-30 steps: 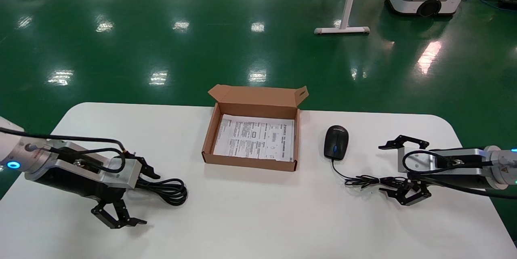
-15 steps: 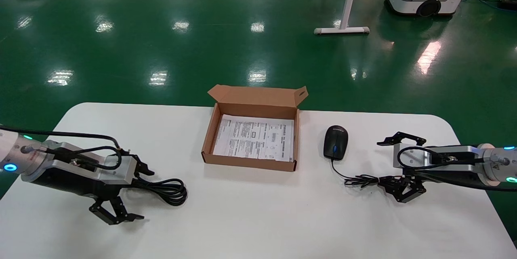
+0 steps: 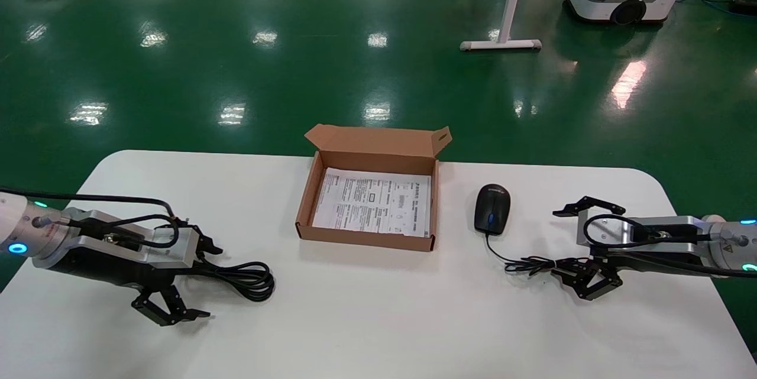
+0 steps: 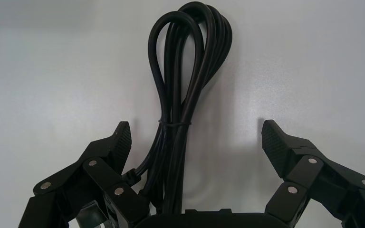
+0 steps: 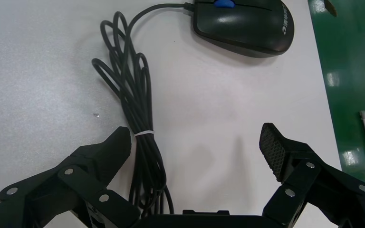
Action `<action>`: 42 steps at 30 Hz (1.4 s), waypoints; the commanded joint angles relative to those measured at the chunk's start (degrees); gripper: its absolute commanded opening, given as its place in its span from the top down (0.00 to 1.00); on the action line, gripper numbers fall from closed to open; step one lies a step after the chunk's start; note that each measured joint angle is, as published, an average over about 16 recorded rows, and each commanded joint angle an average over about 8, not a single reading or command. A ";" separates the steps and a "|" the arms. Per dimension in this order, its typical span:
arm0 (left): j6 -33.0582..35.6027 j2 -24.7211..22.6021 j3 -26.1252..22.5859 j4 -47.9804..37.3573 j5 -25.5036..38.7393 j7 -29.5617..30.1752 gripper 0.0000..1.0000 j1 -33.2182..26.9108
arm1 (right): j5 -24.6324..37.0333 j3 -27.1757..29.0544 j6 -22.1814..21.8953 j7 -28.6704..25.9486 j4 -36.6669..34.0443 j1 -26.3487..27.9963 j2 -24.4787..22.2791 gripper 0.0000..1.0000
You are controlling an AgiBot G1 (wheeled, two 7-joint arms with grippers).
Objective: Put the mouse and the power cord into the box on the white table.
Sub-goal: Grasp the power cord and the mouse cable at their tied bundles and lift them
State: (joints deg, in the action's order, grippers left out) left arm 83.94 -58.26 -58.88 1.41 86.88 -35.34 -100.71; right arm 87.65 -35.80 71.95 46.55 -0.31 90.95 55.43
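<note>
White table [image 3: 378,320] on glossy green floor [image 3: 236,60] holds box [image 3: 307,201], mouse [image 3: 492,208], power cord [image 3: 248,277]; left gripper [image 3: 195,281] and right gripper [image 3: 582,246] both spread, empty.

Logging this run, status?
Left gripper open, straddling power cord. Right gripper open over mouse wire. Box holds only paper; path unobstructed.

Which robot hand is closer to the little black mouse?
The right one. The right gripper sits open over the mouse's thin bundled wire, just beside the mouse. The left gripper is far across the white table, open around the power cord.
</note>
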 commanded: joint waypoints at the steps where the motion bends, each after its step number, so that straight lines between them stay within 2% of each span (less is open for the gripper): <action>1: -0.05 -0.05 0.02 -0.27 -0.02 -0.16 1.00 0.02 | -0.06 0.03 -0.01 -0.11 -0.17 -0.03 -0.01 1.00; 42: 0.11 0.04 0.08 0.16 -0.19 -0.05 1.00 0.10 | 0.15 -0.02 -0.04 -0.06 0.03 -0.15 -0.05 1.00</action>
State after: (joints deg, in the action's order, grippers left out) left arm 84.24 -58.15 -58.70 1.57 86.53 -35.44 -100.63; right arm 87.80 -35.83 71.92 46.49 -0.27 90.82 55.38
